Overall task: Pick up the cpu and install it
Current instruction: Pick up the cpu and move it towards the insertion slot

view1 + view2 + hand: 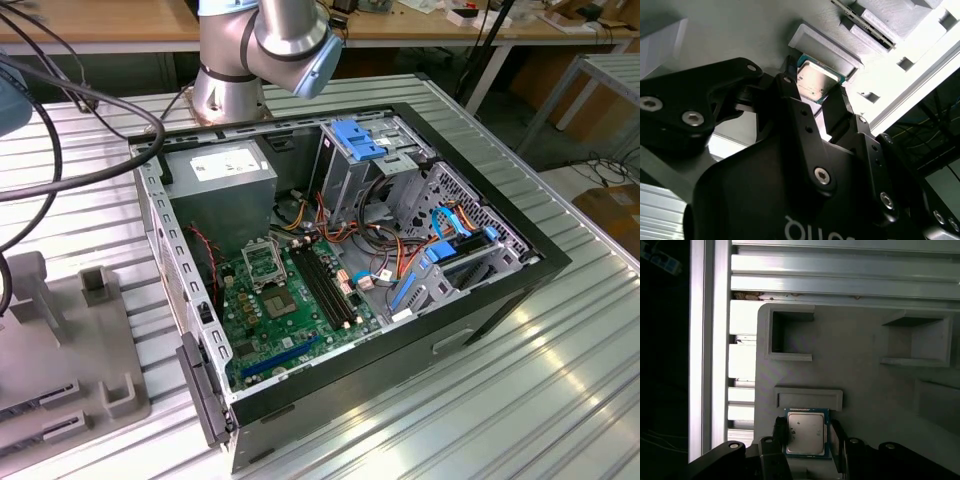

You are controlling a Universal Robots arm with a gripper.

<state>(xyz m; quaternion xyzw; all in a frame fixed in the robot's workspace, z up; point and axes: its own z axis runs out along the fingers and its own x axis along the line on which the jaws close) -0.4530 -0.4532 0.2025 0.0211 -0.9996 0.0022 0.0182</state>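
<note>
Slippage is my worry: the cpu [807, 434] lies flat on the grey tray [865, 380], just beside a raised bar [809, 398], and an off-centre squeeze on its thin edges could tilt it or pop it loose. My tool [808, 437] is spread to straddle it, fingers [779, 432] just beside two opposite edges; whether they touch, I cannot tell. Farther off, the exterior view shows the socket [262, 262] inside the open case [350, 410].

Ribbed aluminium bench [520, 400] showed bright glare, long wooden tables [100, 25] ran along the back, and at the exterior view's right a grey metal-framed table [610, 65] stood over grey floor [548, 150] near a cardboard box [612, 215].
</note>
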